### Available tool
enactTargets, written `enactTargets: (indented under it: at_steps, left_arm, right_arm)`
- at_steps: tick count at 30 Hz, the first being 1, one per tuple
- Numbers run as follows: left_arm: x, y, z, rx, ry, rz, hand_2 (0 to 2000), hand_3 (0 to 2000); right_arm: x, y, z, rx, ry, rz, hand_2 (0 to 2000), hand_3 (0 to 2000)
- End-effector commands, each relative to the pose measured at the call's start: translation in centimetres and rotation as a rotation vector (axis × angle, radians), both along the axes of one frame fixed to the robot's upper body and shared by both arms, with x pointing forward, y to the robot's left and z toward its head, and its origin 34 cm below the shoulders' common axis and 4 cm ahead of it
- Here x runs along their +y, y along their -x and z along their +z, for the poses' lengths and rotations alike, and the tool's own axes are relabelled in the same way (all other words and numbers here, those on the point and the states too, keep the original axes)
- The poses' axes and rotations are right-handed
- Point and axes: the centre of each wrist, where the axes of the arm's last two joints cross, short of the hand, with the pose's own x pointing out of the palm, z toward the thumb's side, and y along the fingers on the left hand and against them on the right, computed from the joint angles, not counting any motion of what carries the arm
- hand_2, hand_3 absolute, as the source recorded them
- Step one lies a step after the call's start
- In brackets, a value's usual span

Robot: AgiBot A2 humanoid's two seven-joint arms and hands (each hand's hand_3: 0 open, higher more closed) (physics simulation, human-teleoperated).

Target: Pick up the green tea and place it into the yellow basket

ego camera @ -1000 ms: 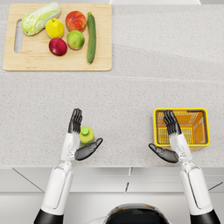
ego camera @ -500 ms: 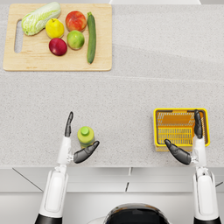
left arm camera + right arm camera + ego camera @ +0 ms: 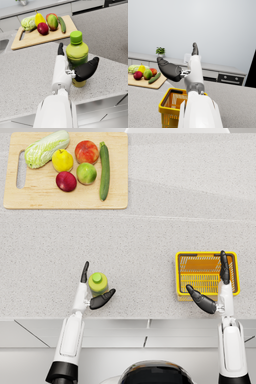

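1. Since half a second ago, little has shifted: right hand point(image 3: 212, 288) sits a touch higher over the basket's near edge, left hand point(image 3: 92, 290) stays beside the bottle.
2. Green tea bottle point(image 3: 98, 282) stands upright on the grey counter point(image 3: 150, 233), near its front edge, well apart from the yellow basket point(image 3: 206, 273) to its right.
3. Left hand: fingers on one side of the bottle, thumb point(image 3: 86, 70) on the other; from the left wrist view the thumb touches it, but cannot tell if it is a firm grip.
4. Right hand: fingers apart, holding nothing, above the basket.
5. Bare counter lies between bottle and basket.
6. Far back left: wooden cutting board point(image 3: 65, 200) with cabbage point(image 3: 46, 148), yellow pear point(image 3: 62, 160), red apple point(image 3: 66, 181), green mango point(image 3: 86, 173), peach point(image 3: 86, 151), cucumber point(image 3: 104, 170).
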Motion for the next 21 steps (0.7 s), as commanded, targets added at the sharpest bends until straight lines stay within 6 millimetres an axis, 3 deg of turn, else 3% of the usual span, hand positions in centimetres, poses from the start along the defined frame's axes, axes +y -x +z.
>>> enactTargets:
  at_steps: [1,2,3,4,7,8,11,12,17,21]
  left_arm:
    - [0.0,-1.5,-0.8,0.044,0.007,0.028,0,0]
    - [-0.1,-1.7,-0.9,0.049,0.010,0.030,0,0]
    - [-0.1,-1.7,-1.1,0.058,0.013,0.027,1361,327]
    - [-0.1,-1.6,-1.0,0.054,0.023,0.006,2000,653]
    - [-0.1,-1.6,-1.7,0.088,0.031,-0.022,2000,1633]
    - [-0.1,-1.6,-1.9,0.090,0.027,0.000,2000,1960]
    - [-0.7,-1.4,-0.7,0.027,0.026,0.013,2000,2000]
    - [-1.1,-1.3,1.0,-0.040,0.037,-0.002,2000,2000]
    - [-4.0,-1.3,10.4,-0.377,0.120,-0.104,2000,2000]
    - [-5.9,-0.8,14.6,-0.524,0.171,-0.170,2000,2000]
  right_arm:
    - [0.0,-0.1,0.1,-0.002,-0.003,-0.002,0,0]
    - [0.1,-0.1,0.0,0.002,-0.004,0.001,0,0]
    - [0.2,-0.1,-0.3,0.010,-0.005,0.005,0,0]
    - [0.3,-0.2,-0.2,0.010,-0.007,0.008,0,0]
    - [0.5,-0.2,-0.3,0.013,-0.011,0.013,0,0]
    - [0.5,-0.2,1.3,-0.052,-0.018,0.011,0,0]
    - [0.9,-0.3,1.7,-0.069,-0.024,0.024,0,0]
    - [1.1,-0.3,1.5,-0.061,-0.025,0.031,0,0]
    - [5.9,-0.6,-0.9,0.035,-0.010,0.206,0,0]
    - [8.0,-1.6,-1.7,0.075,-0.021,0.261,0,0]
